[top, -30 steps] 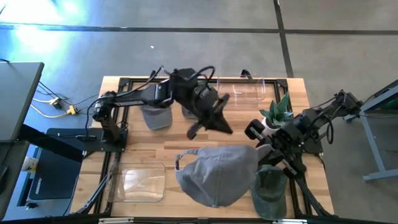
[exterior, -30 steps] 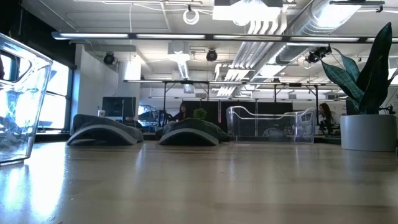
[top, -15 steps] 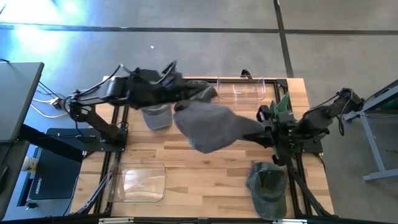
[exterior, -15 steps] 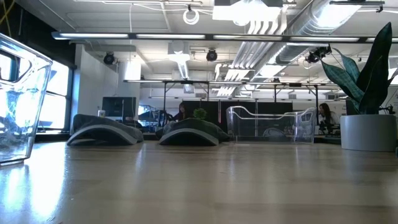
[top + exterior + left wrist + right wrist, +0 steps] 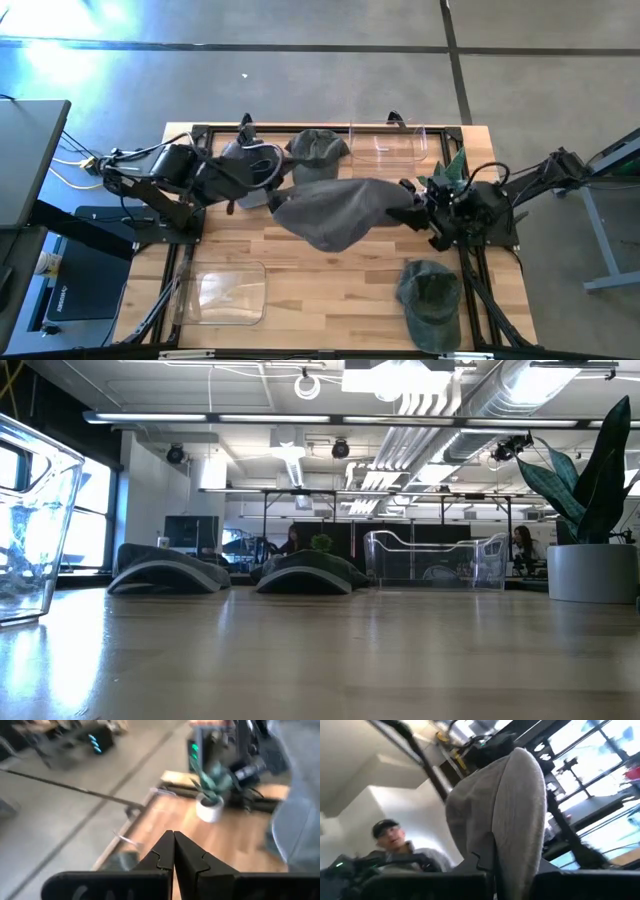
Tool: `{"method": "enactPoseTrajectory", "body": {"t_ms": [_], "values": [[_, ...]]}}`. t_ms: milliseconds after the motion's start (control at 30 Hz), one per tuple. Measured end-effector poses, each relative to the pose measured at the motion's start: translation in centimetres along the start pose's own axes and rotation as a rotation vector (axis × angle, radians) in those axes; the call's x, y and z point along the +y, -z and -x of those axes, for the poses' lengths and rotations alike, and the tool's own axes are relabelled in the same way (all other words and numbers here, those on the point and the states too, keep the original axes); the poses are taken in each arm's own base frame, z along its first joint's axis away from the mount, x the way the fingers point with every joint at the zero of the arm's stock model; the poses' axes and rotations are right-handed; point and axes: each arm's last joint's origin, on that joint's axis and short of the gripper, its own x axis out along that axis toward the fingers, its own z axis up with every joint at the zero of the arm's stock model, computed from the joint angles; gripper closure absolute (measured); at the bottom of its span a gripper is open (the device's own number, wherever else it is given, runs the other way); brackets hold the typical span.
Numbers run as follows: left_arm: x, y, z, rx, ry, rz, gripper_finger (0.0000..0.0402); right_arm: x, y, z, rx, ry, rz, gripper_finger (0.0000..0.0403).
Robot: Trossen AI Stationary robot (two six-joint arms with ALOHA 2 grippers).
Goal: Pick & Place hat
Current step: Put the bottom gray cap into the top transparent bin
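Right gripper (image 5: 412,211) clamps grey hat (image 5: 335,211); jaws hidden.

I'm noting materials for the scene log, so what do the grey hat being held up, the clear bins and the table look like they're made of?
Grey hat: soft matte woven cloth, probably cotton; it sags and folds where the right claw pinches it.
Clear bins: glossy transparent plastic, likely acrylic; the table shows through.
Table: light wood planks with a smooth, faintly shiny finish; the plank seams show.
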Motion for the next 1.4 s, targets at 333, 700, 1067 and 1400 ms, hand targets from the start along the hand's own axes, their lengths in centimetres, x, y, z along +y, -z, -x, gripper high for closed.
{"method": "enactPoseTrajectory", "body": {"t_ms": [333, 700, 1067, 1400], "values": [[2.1, 0.8, -5.6, 0.147, 0.106, 0.065, 0.0308, 1.6, -0.7, -1.5, 0.1, -0.251, 0.092, 0.0396], [-0.7, 1.1, -10.7, 0.023, 0.69, 0.022, 0.0304, 1.9, -0.5, -1.6, 0.166, -0.267, 0.166, 0.0394], [-1.3, 1.5, -10.7, 0.054, 0.92, -0.009, 0.026, 1.9, 0.0, -1.4, 0.257, -0.321, 0.178, 0.0397], [-2.9, 4.2, -14.1, 0.251, 0.886, -0.047, 0.0261, 1.2, 0.7, -1.4, 0.335, -0.266, 0.205, 0.0397]]}}
